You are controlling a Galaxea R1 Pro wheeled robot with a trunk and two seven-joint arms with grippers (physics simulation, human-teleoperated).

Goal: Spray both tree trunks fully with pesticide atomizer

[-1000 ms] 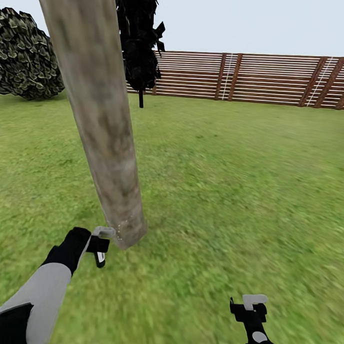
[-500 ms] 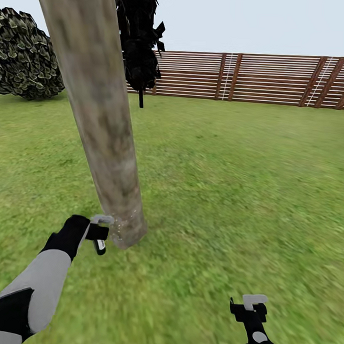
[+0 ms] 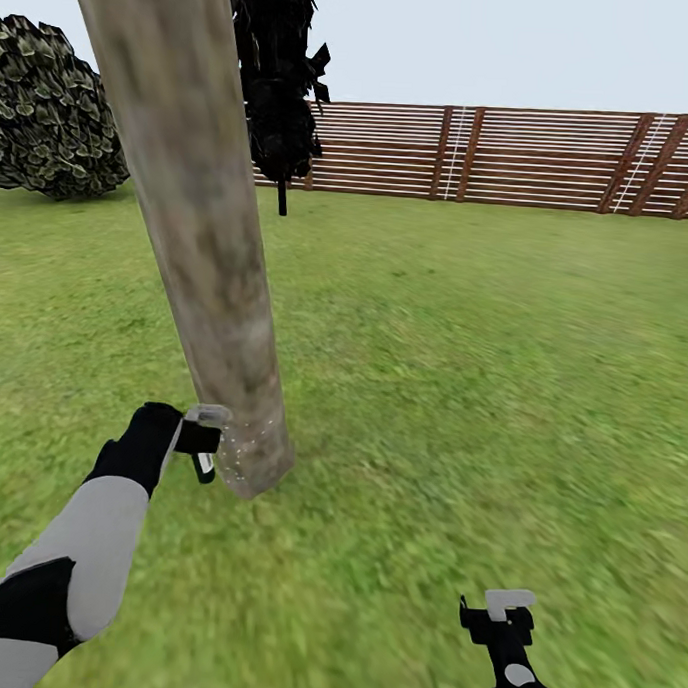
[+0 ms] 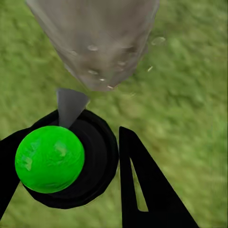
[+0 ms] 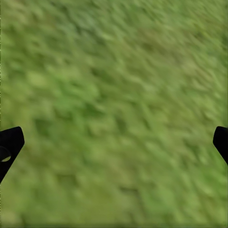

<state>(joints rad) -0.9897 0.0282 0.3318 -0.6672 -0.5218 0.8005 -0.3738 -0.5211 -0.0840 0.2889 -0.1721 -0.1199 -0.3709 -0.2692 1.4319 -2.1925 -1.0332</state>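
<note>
A thick mottled grey-brown tree trunk (image 3: 199,228) leans up across the left of the head view, its foot in the grass. My left gripper (image 3: 201,450) is shut on the pesticide atomizer (image 4: 50,159), a black body with a bright green ball and a grey nozzle aimed at the tree trunk (image 4: 95,33) from close by. Fine white specks of pesticide (image 3: 241,450) dot the trunk's base, and pesticide (image 4: 93,48) shows there in the left wrist view too. Low at the right my right gripper (image 3: 507,613) hangs open over bare grass.
A brown slatted fence (image 3: 512,156) closes the lawn at the back. A rounded bush (image 3: 54,111) stands far left, and dark foliage (image 3: 280,81) hangs behind the trunk. Open grass (image 3: 463,369) spreads to the right.
My left arm has carried the atomizer forward and upward along the trunk's base, and the white specks reach a little higher. The right arm has stayed still.
</note>
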